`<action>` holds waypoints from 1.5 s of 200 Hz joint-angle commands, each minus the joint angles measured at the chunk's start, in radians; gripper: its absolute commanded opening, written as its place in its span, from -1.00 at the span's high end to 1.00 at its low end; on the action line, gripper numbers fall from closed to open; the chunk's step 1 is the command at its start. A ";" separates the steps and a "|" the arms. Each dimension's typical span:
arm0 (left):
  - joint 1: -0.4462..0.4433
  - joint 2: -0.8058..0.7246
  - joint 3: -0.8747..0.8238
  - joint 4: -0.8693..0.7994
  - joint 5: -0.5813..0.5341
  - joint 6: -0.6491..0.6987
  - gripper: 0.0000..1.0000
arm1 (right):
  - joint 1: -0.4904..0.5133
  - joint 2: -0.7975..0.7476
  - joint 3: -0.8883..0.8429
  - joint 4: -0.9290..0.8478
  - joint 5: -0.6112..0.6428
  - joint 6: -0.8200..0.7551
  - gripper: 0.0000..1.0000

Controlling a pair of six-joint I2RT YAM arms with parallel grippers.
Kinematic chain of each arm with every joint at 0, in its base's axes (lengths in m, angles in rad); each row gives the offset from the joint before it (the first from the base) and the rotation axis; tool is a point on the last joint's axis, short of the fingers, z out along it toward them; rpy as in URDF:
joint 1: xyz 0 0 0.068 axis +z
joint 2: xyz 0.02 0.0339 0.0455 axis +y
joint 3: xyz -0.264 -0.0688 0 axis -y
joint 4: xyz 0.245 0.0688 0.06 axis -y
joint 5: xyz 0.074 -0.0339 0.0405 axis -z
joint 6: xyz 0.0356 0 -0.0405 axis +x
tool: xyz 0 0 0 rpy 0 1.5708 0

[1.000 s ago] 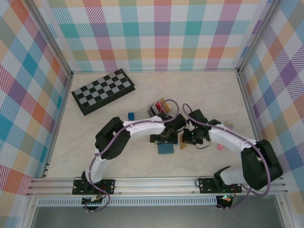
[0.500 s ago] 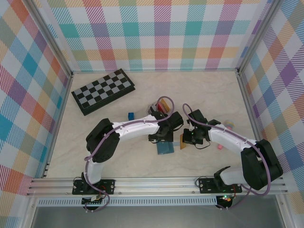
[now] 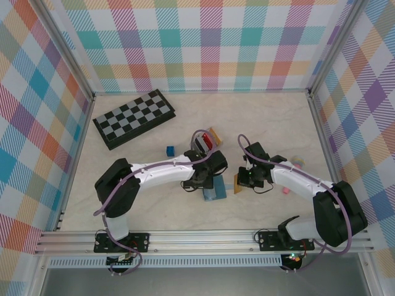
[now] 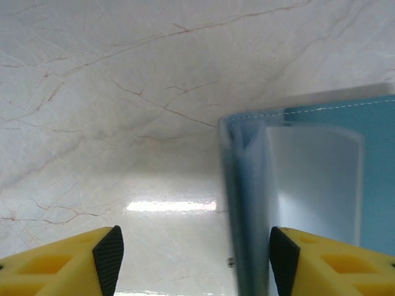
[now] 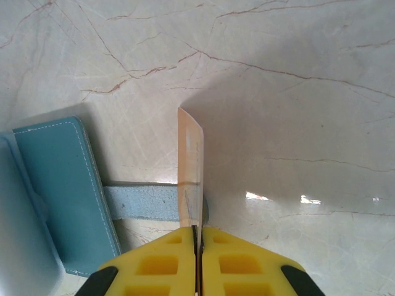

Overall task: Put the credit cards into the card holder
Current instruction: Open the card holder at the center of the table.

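The card holder [image 3: 200,144], a small light-grey rack, stands mid-table with a red card [image 3: 207,140] upright in it and a tan card [image 3: 215,132] at its back. My right gripper [image 5: 197,233] is shut on the edge of a tan credit card [image 5: 190,161], held on edge just above the table; the top view has this gripper [image 3: 242,183] right of the wallet. My left gripper [image 4: 194,262] is open low over the table, and the edge of the blue-grey wallet [image 4: 245,203] stands between its pads, close to the right pad [image 4: 281,259].
The wallet [image 3: 214,194] lies near the front of the table, its strap [image 5: 142,202] reaching under the held card. A chessboard [image 3: 134,118] lies at the back left, a small blue cube [image 3: 170,150] beside the left arm. Pink pieces [image 3: 286,190] lie on both sides of the right arm.
The left arm has moved slightly left. Its gripper has risen a little at the wallet with its jaws narrower. The right arm has not moved.
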 commanded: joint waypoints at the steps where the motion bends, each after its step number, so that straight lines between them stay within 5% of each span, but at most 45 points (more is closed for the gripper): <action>1: -0.006 -0.059 -0.020 0.031 -0.025 -0.008 -0.39 | -0.008 0.010 -0.016 -0.034 0.046 0.011 0.84; 124: 0.011 -0.126 -0.094 0.167 0.011 0.019 -0.41 | -0.008 0.027 -0.010 -0.031 0.039 0.011 0.83; 167: 0.012 -0.119 -0.096 0.149 0.003 0.013 -0.16 | -0.008 0.025 -0.010 -0.032 0.040 0.011 0.83; 196: 0.022 -0.141 -0.114 0.153 -0.011 0.013 0.40 | -0.008 0.005 -0.005 -0.034 0.039 0.013 0.83; 228: 0.080 -0.188 -0.217 0.300 0.092 0.036 1.00 | -0.008 -0.064 0.009 -0.017 0.014 0.004 0.83; 259: 0.119 -0.222 -0.303 0.476 0.180 0.046 1.00 | -0.008 -0.160 0.035 0.001 -0.015 -0.018 0.81; 300: 0.141 -0.211 -0.296 0.501 0.203 0.048 1.00 | -0.007 -0.192 0.063 0.026 -0.091 -0.047 0.80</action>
